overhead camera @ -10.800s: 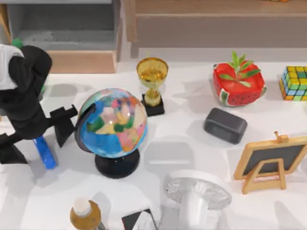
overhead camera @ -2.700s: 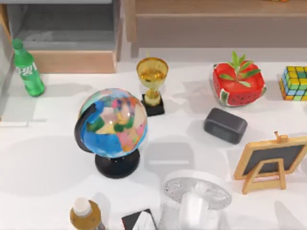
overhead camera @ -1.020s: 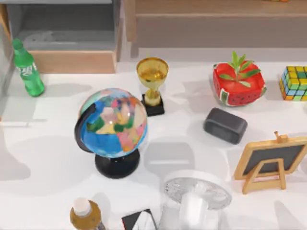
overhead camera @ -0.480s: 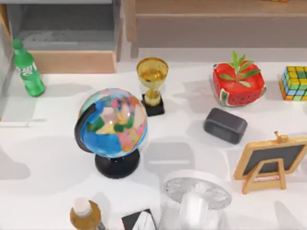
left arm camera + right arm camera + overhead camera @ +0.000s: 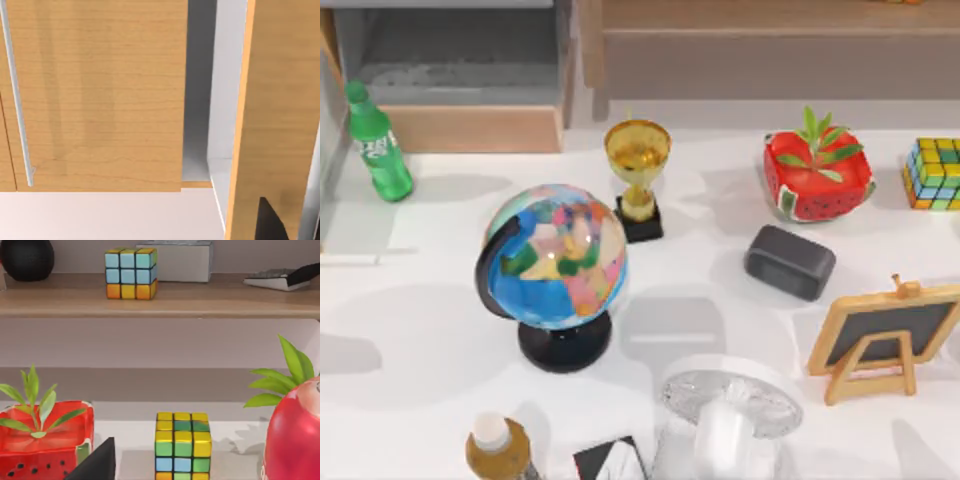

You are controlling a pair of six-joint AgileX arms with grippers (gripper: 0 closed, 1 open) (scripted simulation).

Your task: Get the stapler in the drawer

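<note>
Start from the globe (image 5: 555, 265). Behind it and to its left stood the green bottle (image 5: 378, 140). Just behind the bottle a shelf compartment was open, and the grey floor you could see was bare. Where the stapler lay, I could not tell. Your left gripper (image 5: 270, 222) faced a wooden cabinet door (image 5: 100, 95), and your right gripper (image 5: 97, 462) faced the colour cube (image 5: 182, 447). Whether they were open or closed, I could not tell. I judge a stapler to be stiff, smooth and rather light, so take it across its narrow middle.
</note>
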